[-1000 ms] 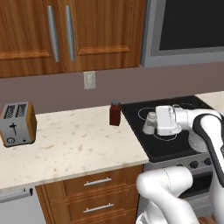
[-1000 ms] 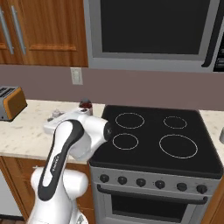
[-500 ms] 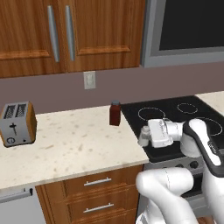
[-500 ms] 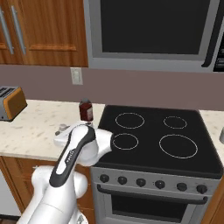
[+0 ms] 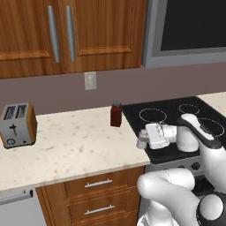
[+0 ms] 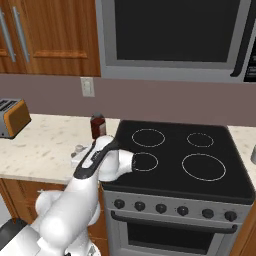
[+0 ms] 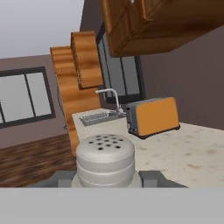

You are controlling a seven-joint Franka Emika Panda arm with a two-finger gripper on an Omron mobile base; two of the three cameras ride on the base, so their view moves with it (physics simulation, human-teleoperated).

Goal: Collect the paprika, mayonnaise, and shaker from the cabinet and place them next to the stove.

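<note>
The two-finger gripper (image 5: pixel 142 140) sits at centre right of the left base view, its fingers closed on the small pale grey shaker (image 7: pixel 105 160) with a rounded, perforated top. It hangs high near the front edge of the speckled beige stone counter (image 5: pixel 75 145), just beside the flat black glass stove (image 6: pixel 175 155). Risk: released here, the smooth little cylinder may tip or roll off the edge. The dark red-brown squarish paprika bottle (image 5: pixel 116 114) stands behind — upright, 1 item already placed.
</note>
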